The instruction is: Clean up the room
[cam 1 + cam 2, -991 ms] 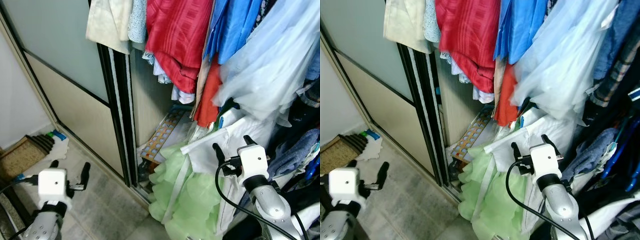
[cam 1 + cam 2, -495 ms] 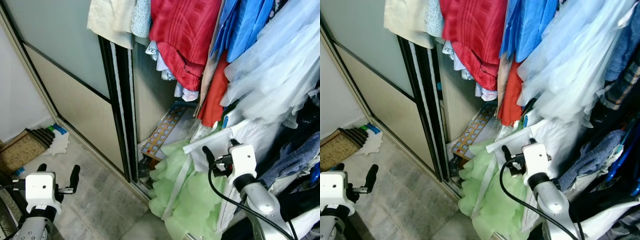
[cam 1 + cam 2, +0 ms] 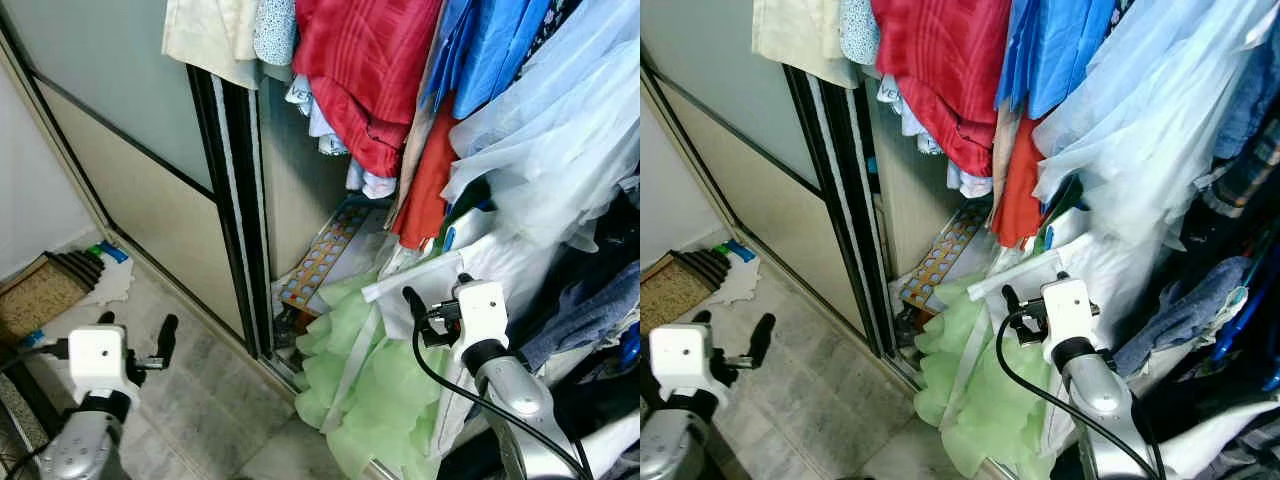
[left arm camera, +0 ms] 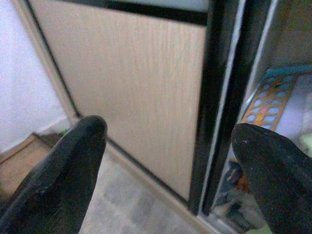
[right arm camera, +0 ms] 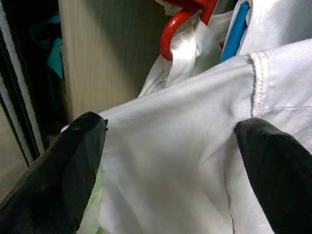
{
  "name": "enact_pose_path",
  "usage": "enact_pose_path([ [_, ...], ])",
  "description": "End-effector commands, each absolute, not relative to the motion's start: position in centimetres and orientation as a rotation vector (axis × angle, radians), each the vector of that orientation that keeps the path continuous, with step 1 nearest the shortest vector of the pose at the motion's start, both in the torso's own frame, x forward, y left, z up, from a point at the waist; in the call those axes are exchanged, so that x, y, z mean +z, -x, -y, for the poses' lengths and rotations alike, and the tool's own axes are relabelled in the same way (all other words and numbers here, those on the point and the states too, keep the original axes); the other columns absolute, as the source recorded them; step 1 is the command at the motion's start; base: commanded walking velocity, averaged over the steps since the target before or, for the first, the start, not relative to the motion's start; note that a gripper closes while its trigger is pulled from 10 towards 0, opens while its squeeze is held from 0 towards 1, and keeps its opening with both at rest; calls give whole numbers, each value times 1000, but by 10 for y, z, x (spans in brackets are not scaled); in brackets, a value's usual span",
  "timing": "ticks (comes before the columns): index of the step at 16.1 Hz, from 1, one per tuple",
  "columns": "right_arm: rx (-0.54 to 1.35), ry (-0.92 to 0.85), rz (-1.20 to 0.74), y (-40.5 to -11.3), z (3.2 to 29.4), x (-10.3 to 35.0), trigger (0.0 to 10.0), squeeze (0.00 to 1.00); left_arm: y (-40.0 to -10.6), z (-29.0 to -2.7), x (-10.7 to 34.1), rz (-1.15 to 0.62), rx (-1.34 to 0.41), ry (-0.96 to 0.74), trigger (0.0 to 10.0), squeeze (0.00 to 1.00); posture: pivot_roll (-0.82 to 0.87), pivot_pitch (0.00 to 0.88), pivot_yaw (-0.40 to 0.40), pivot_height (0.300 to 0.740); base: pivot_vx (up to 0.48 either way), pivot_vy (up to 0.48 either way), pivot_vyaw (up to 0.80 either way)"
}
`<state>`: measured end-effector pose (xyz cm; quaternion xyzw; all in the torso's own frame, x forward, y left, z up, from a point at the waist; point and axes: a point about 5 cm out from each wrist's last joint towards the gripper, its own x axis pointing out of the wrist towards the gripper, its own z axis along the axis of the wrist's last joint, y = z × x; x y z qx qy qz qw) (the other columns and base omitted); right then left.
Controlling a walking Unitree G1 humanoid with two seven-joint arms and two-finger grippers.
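**Open wardrobe, clothes spilling at its foot**

The wardrobe's sliding door [image 3: 150, 190] stands pushed aside. Nearest me, my left gripper [image 3: 135, 335] hangs over the grey floor [image 3: 200, 410], fingers spread wide, empty. My right gripper [image 3: 435, 295], likewise wide open, holds nothing and faces the white garment [image 5: 180, 161] draped over the green frilly dress [image 3: 370, 390] (probably slipped down from the rail). Beyond, a red hanger [image 5: 178, 24] and hanging red clothes [image 3: 365, 75].
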<state>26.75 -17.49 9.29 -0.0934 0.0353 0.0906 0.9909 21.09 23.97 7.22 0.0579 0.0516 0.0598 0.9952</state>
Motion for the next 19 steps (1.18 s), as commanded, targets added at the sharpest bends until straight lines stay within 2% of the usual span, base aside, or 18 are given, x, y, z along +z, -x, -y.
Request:
enact_pose_path([
  [1,160,203,-52,-270,178,96,10000,0,-214,-243,71,-127,160,-137,10000,0,89,78,-26,740,0,0,0],
  [2,157,212,-44,-274,176,98,10000,0,-222,-238,73,-118,55,-51,10000,0,86,74,-27,740,0,0,0],
  [7,166,197,38,-301,160,117,10000,0,-251,-237,93,-47,2,-128,10000,0,97,26,-21,740,0,0,0],
  [10,139,113,-16,-311,157,117,10000,0,-255,-224,91,-47,-53,-81,10000,0,99,0,-18,740,0,0,0],
  [13,256,166,-19,-319,133,116,10000,0,-261,-221,84,-47,-41,-33,10000,0,72,0,-13,740,0,0,0],
  [16,391,212,91,-320,114,128,10000,0,-268,-219,86,-19,-45,-21,10000,0,97,0,-39,740,0,0,0],
  [17,412,196,102,-318,113,129,10000,0,-267,-218,86,-16,-53,-16,10000,0,103,0,-44,740,0,0,0],
  [19,273,168,60,-309,135,112,10000,0,-243,-219,74,-51,-60,-66,10000,0,157,0,-66,740,0,0,0],
])
